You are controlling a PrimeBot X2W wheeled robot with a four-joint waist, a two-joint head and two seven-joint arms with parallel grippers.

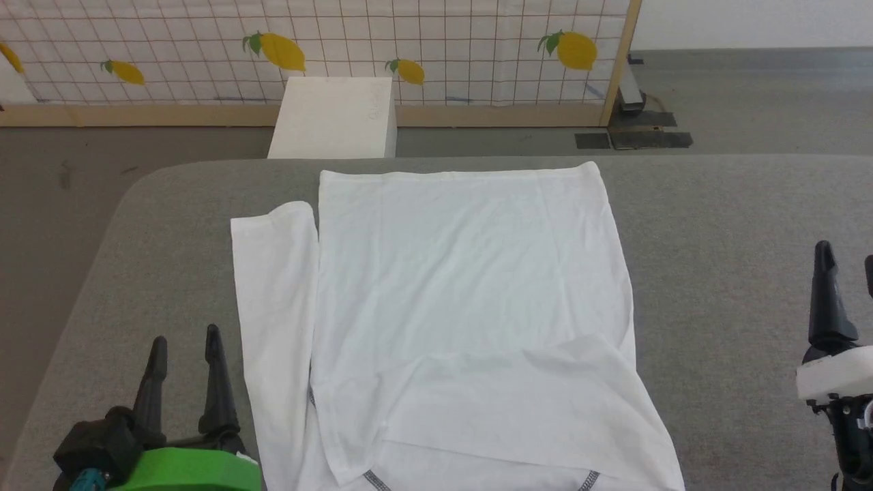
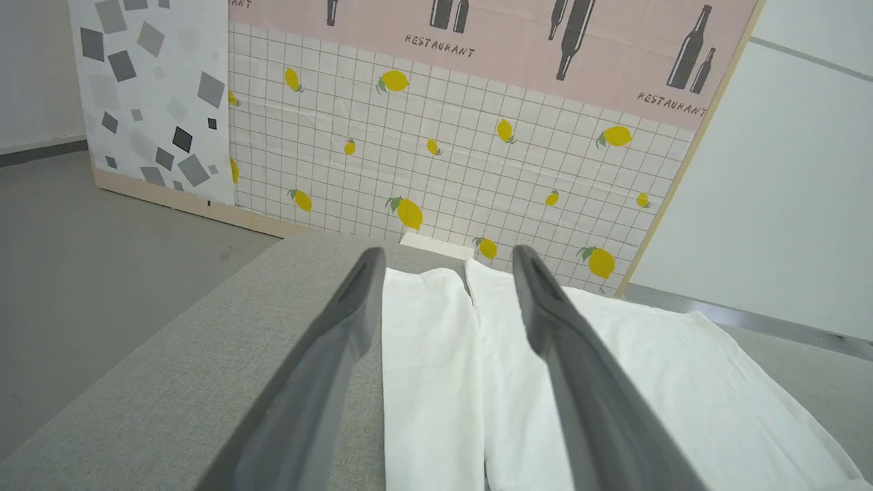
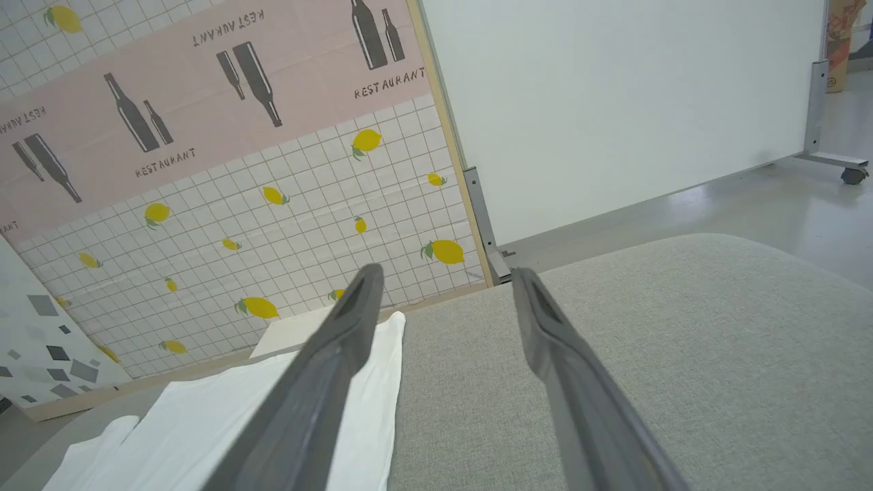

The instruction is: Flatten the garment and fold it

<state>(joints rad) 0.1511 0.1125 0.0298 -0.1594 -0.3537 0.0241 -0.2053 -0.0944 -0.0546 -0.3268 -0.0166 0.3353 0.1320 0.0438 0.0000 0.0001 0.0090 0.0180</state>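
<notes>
Garment (image 1: 470,286): white T-shirt lying on the grey fabric desk (image 1: 716,225), roughly centred, mostly smooth; far edge straight and close to the desk's far rim; a narrow strip lies alongside the main panel on the left; a flap is laid over the near part, with one edge slanting toward the near right; dark grey zigzag stitching shows at the near hem.

Left gripper (image 1: 185,334): raised well above the desk's near-left corner, just beside the garment's narrow strip; fingers point away from the robot, spread apart, nothing between them; a green band sits behind the fingers. In the left wrist view the gripper (image 2: 449,252) looks along the strip of the garment (image 2: 436,382).

Right gripper (image 1: 847,259): at the far right over bare desk, well apart from the garment's right edge; fingers point forward; one is cut by the view's edge. In the right wrist view the gripper (image 3: 447,271) has its fingers spread and empty, with bare desk (image 3: 682,341) ahead and the garment (image 3: 204,416) off to one side.

White box (image 1: 334,119) on the floor beyond the desk, against a lemon-patterned panel (image 1: 477,48).
</notes>
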